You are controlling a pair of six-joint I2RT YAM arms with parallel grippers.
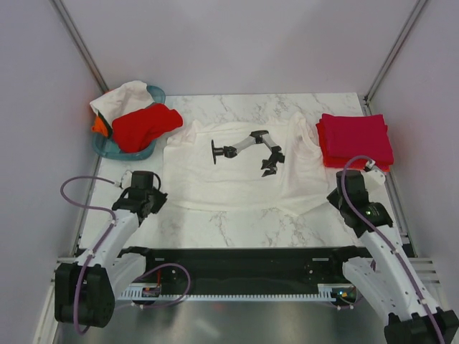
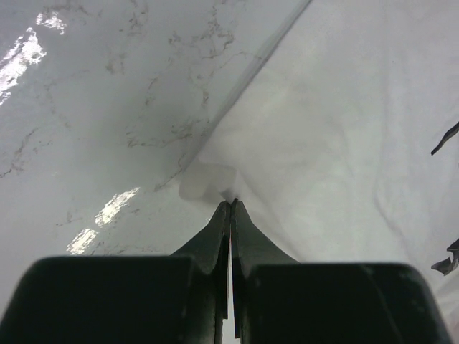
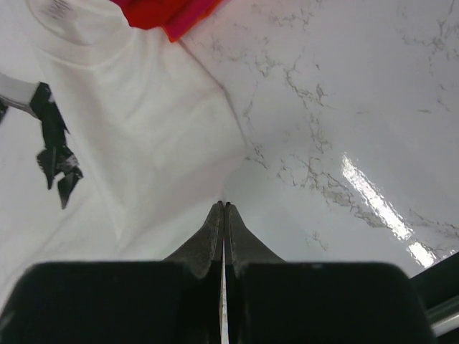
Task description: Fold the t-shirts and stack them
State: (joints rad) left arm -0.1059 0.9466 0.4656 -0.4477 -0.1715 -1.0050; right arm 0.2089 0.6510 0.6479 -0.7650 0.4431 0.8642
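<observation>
The top view looks steeply down from above and behind the arm bases and takes in the whole worktop (image 1: 237, 226). Each wrist view sits low and close behind the left pincer (image 2: 231, 204) or right pincer (image 3: 224, 206), facing far. All three share the near corners of the white t-shirt (image 1: 237, 179).

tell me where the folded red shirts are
In the top view the folded red shirts sit stacked at the far right of the table, right beside the white shirt, across from the basket on the far left.
</observation>
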